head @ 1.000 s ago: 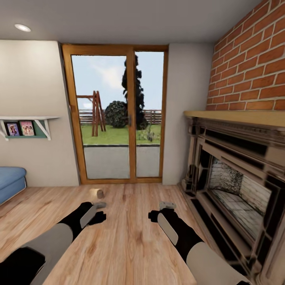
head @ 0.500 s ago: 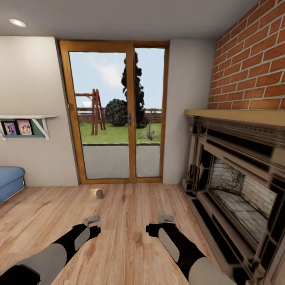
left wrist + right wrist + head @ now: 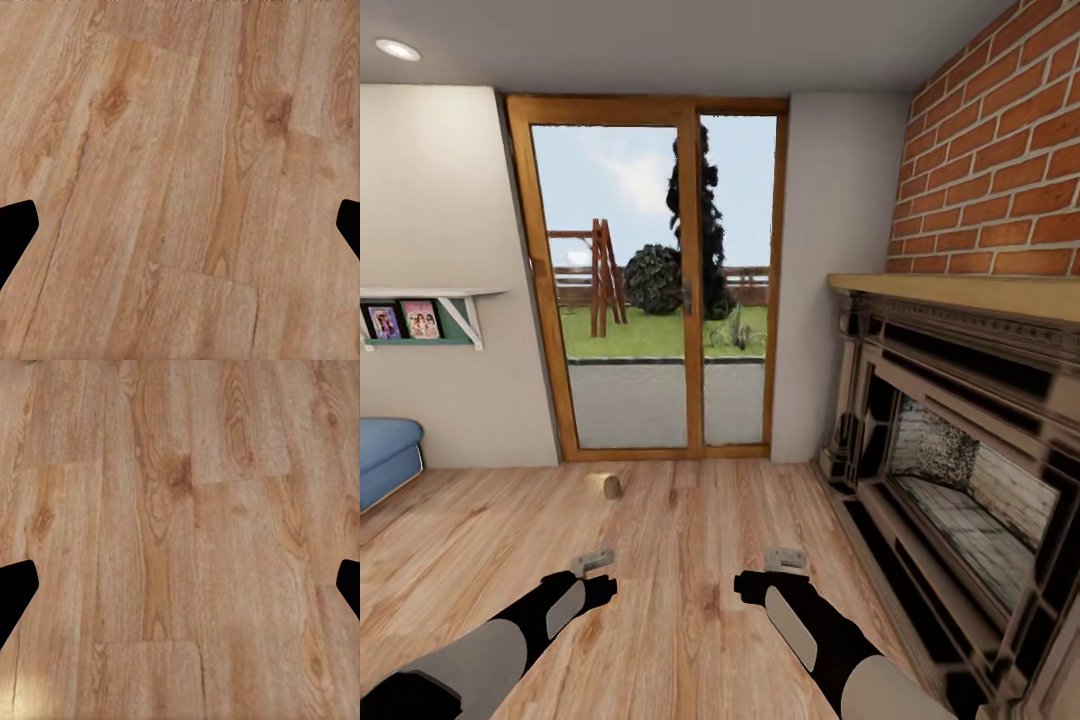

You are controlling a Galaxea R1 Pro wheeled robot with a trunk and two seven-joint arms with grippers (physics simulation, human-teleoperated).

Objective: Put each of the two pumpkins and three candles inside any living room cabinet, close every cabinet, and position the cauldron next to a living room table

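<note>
One candle (image 3: 606,486), a short pale beige cylinder, lies on its side on the wooden floor in front of the glass door. In the head view my left gripper (image 3: 592,562) hovers over the floor a little short of the candle and apart from it. My right gripper (image 3: 786,560) hangs level with it, further right. Both wrist views look down at bare planks, with the dark fingertips (image 3: 16,225) (image 3: 16,585) spread to the picture edges and nothing between them. The pumpkins, cabinet, cauldron and table are out of view.
An ornate grey fireplace (image 3: 960,440) under a brick wall runs along the right side. The wood-framed glass door (image 3: 660,280) stands straight ahead. A blue sofa corner (image 3: 385,455) and a wall shelf with photos (image 3: 420,320) are at the left. Wooden floor (image 3: 690,620) stretches between them.
The camera has shifted a little, and the candle looks about as big and as far off as before. Both arms have drawn back and sit lower in the view. The grippers stay open.
</note>
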